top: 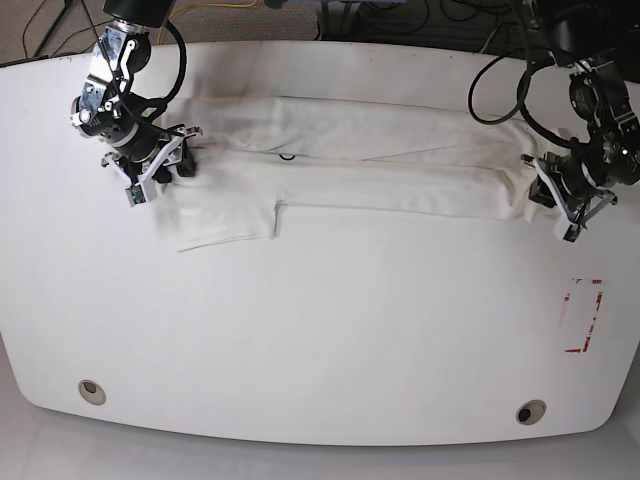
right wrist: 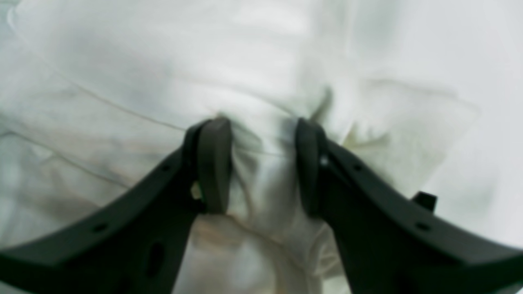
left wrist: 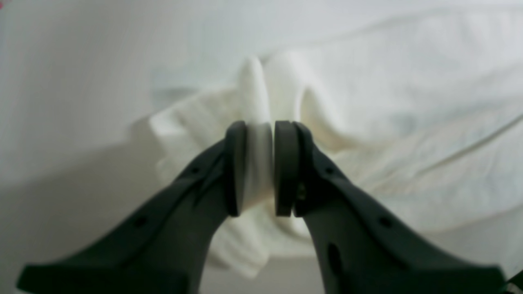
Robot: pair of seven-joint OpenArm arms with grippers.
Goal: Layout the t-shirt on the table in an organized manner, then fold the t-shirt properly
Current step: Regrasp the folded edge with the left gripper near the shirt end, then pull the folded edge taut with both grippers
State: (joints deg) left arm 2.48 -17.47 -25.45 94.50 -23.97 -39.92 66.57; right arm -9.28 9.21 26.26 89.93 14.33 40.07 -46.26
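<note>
Currently t-shirt [top: 370, 165] lies stretched across far half of table [top: 300, 340]. Left gripper [left wrist: 260, 167] pinches thin fold at hem end. Right gripper [right wrist: 261, 167] straddles bunched cloth at sleeve end, grip not confirmed. Risk: thin pinch slips under tension; uneven pull skews shirt.

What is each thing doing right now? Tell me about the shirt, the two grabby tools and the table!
t-shirt: folded into a long band, stretched sideways across the table between the two tools, one sleeve sticking out toward the front.
left tool: shut on a bunched fold at one end of the t-shirt.
right tool: pads set around bunched cloth at the other end, a wider gap.
table: white, holding the t-shirt, with a red-and-white tape mark.
</note>
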